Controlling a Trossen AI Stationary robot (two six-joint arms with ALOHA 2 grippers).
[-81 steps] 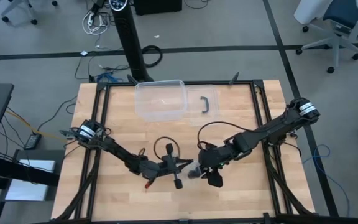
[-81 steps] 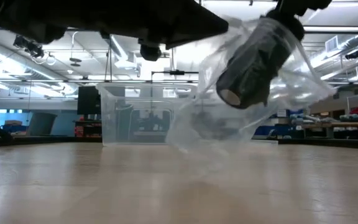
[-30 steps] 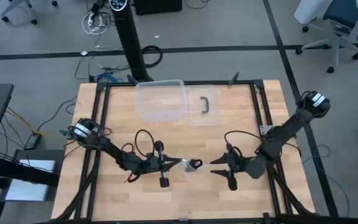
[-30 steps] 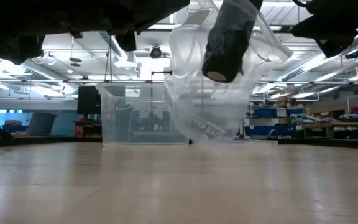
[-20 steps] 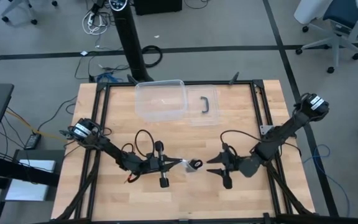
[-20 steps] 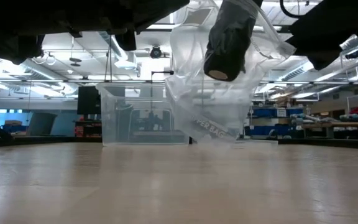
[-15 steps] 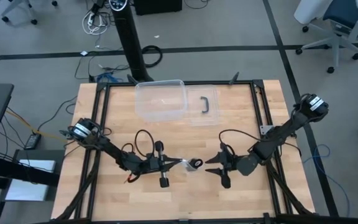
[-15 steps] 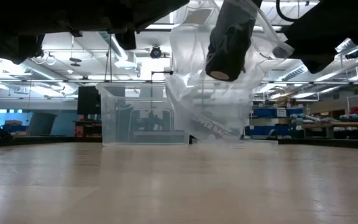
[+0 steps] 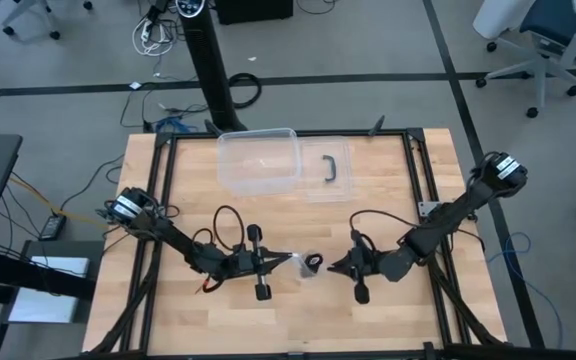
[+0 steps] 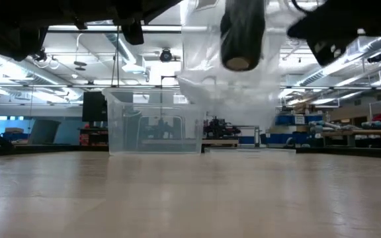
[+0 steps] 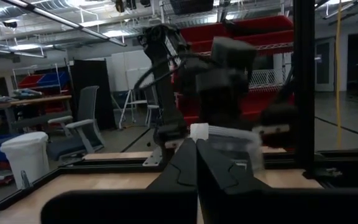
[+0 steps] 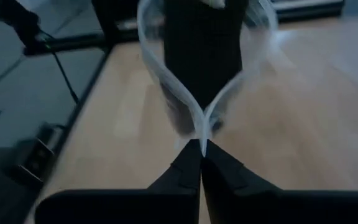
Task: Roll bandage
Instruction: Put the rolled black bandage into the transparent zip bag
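The bandage (image 10: pixel 243 33) is a black roll inside a clear plastic bag (image 10: pixel 229 89). The bag hangs in the air above the near middle of the table (image 9: pixel 408 180), between my two grippers. In the high view the bag (image 9: pixel 309 265) sits between my left gripper (image 9: pixel 290 262) on its left and my right gripper (image 9: pixel 334 267) on its right. Both grippers are shut on the bag. In the right wrist view the roll (image 12: pixel 201 56) stands on end inside the bag, just beyond the fingertips. My left gripper pinches the bag's left edge (image 11: pixel 199 132) between its two shut fingers, coming about level from the table's left. The bag is lifted clear of the table. My right gripper pinches the bag's right edge (image 12: pixel 201 134) at its fingertips, where the plastic's two walls meet. It comes from the table's right, slanting slightly down. The bag spreads open beyond the tips, with the roll inside it.
A clear plastic box (image 9: pixel 259 160) stands at the far middle of the table, also seen in the low view (image 10: pixel 154 129). Its lid with a black handle (image 9: pixel 334 168) lies beside it on the right. Black frame rails run along the table's sides.
My right gripper has shut on the bag's right edge. The bag's hanging lower part has been drawn up. The roll inside now stands more upright.
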